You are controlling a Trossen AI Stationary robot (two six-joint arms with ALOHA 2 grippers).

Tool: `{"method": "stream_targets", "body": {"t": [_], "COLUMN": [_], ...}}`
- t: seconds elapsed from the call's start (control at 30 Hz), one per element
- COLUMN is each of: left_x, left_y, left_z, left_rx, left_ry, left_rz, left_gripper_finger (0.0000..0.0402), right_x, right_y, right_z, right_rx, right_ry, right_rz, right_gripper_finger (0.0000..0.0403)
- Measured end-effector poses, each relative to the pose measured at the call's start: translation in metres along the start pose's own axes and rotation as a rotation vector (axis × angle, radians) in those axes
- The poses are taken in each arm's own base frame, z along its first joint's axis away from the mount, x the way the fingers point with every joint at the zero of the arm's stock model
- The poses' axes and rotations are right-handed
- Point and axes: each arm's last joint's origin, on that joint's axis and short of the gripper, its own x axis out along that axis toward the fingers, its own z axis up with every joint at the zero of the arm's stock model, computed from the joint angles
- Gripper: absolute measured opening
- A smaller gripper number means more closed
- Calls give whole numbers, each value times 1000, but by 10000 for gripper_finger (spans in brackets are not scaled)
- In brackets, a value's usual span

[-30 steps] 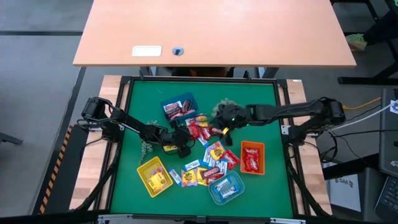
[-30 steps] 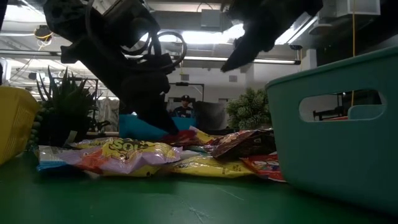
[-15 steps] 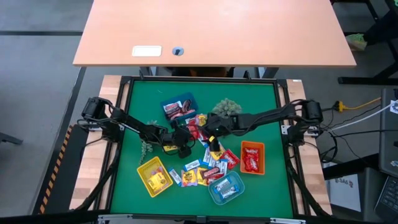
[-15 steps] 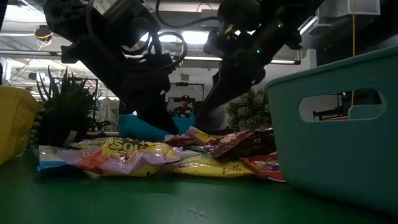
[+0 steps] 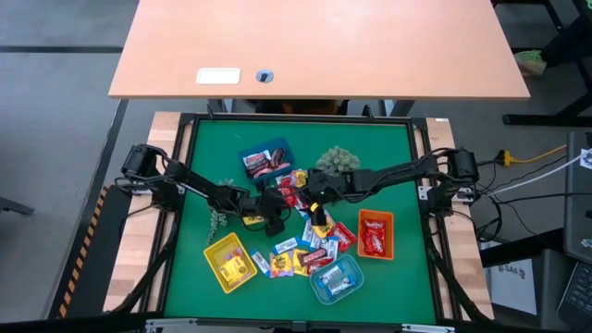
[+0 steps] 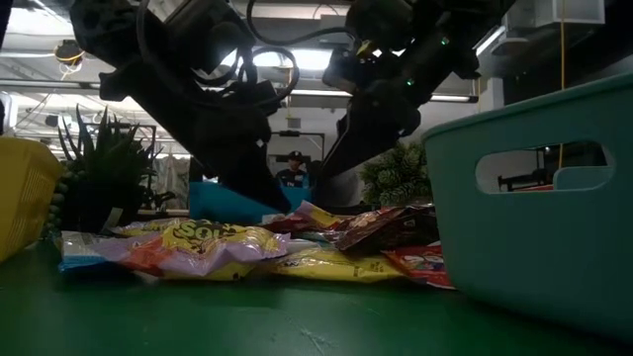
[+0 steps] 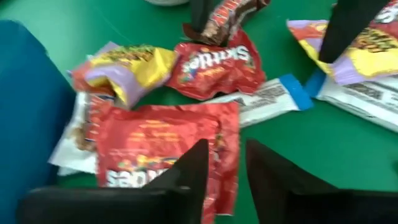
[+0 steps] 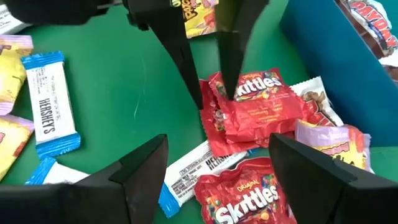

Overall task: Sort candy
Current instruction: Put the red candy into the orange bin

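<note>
Both end effectors meet over the candy pile at the middle of the green table (image 5: 208,157).

The left end effector (image 7: 225,163), fingers a narrow gap apart and holding nothing, hangs over a red Skittles packet (image 7: 165,143). The right end effector (image 8: 217,165) is spread wide and empty above the same red packets (image 8: 261,102). The candy (image 5: 310,236) lies loose from centre toward 6 o'clock, with the blue tray (image 5: 250,151) at 11 o'clock, orange tray (image 5: 386,218) at 4, yellow tray (image 5: 215,254) at 7, and teal tray (image 5: 319,289) at 6.
</note>
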Motion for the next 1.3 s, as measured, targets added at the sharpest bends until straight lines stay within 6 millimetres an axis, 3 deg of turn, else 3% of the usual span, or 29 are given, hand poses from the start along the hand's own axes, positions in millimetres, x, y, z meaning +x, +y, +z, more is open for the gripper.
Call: {"method": "stream_targets", "body": {"t": [0.37,0.7,0.93,1.3], "left_x": [8,25,26,28], "left_y": [12,18,19,25], "left_z": [1,-9,-8,-7], "left_rx": [12,3,-41,-101], "left_ry": [21,54,56,64], "left_rz": [24,56,24,31], "left_gripper_finger": [196,221,189,90], "right_x": [0,0,0,0], "right_y": [0,0,0,0], "right_z": [1,1,1,1], "right_rx": [0,0,1,0], "right_ry": [-14,-10,-14,-14], "right_rz": [6,7,6,7], "right_gripper_finger": [280,280,280,280]}}
